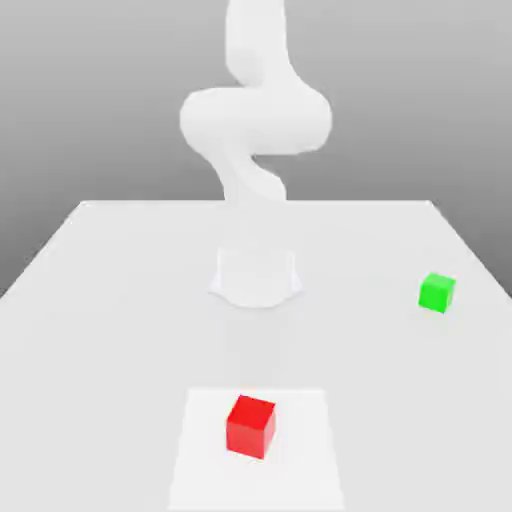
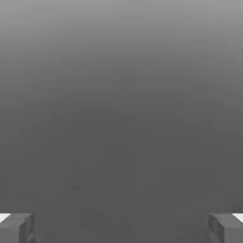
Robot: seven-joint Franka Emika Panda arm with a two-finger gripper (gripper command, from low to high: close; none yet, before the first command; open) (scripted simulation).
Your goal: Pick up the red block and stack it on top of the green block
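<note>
Nothing of the task is judged to be done yet. The red block (image 1: pixel 250 426) is seen resting on the tabletop (image 1: pixel 100 300), in front of the arm's base (image 1: pixel 256 277) on a paler patch. The green block (image 1: pixel 436 292) lies well apart from the red block, toward the exterior view's right. The tool (image 2: pixel 121 228) is spread wide and empty. Grasping, lifting and stacking are all left.

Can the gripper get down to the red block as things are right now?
Probably yes. The red block sits alone on the table, well apart from the green block, and the gripper is open with nothing between its fingertips.
</note>
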